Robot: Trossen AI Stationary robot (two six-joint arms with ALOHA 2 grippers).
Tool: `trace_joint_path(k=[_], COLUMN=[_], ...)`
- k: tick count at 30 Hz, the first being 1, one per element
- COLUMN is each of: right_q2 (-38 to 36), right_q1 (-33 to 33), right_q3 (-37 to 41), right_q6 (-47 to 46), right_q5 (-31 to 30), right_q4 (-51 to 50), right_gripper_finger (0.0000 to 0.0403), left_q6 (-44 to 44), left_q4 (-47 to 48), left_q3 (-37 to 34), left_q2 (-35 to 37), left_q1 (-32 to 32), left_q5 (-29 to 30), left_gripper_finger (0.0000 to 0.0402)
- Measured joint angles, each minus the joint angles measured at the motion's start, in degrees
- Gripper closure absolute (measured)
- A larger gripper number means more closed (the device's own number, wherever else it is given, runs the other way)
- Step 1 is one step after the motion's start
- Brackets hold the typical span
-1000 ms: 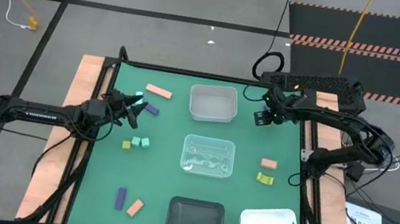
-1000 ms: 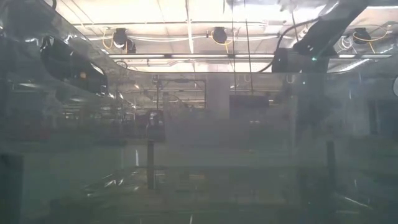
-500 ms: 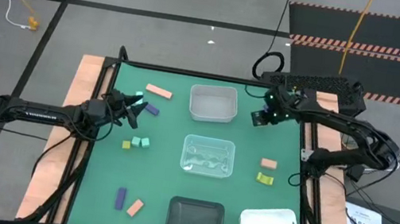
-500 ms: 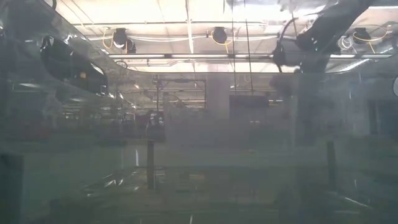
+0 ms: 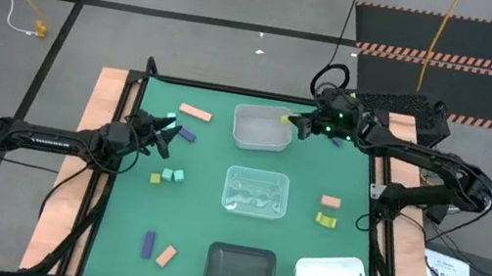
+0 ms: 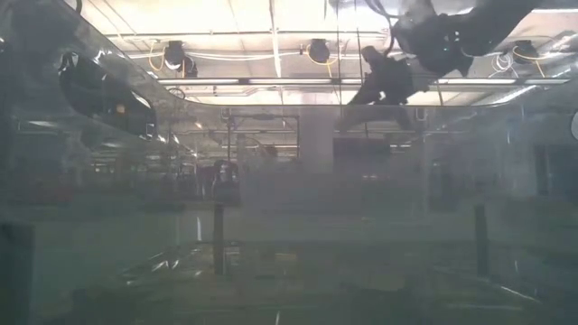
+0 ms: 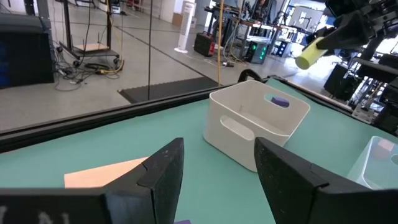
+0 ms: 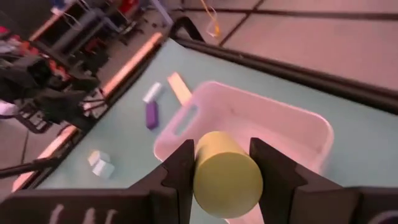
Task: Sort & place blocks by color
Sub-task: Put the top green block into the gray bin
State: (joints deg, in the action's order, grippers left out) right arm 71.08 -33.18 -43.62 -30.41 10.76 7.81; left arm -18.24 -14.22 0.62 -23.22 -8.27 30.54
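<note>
The right gripper hangs over the right rim of the white tray near the table's far edge, its fingers clenched on a yellow-green cylinder held above the tray (a purple piece already lies inside). The left gripper waits by the table's left edge with its fingers spread and nothing between them, just beside a purple block and near the salmon block. Other blocks lie scattered on the green table.
</note>
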Motion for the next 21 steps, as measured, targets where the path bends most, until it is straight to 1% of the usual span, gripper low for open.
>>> trace_joint_path(k=[9,16,18,21], right_q2=[7.0,12.4,13.9,15.1], right_q1=[1.1,1.1,1.1,1.3], right_q3=[0.0,0.0,0.0,0.0], right_q6=[0.1,-0.3,-0.4,-2.1], right_q5=[-0.1,-0.3,-0.3,-0.4], right_q4=[12.3,16.8,17.5,19.5], right_gripper_finger=[0.0292,0.0292,0.0277,0.0231], left_q6=[0.0,0.1,2.7,11.0], left_q4=[0.0,0.0,0.3,0.8], left_q3=[0.0,0.0,0.0,0.0], left_q2=[0.0,0.0,0.0,0.0], left_q1=[0.0,0.0,0.0,-0.1], left_q5=[0.0,0.0,0.0,0.0], left_gripper_finger=[0.0204,0.0204,0.0204,0.0204])
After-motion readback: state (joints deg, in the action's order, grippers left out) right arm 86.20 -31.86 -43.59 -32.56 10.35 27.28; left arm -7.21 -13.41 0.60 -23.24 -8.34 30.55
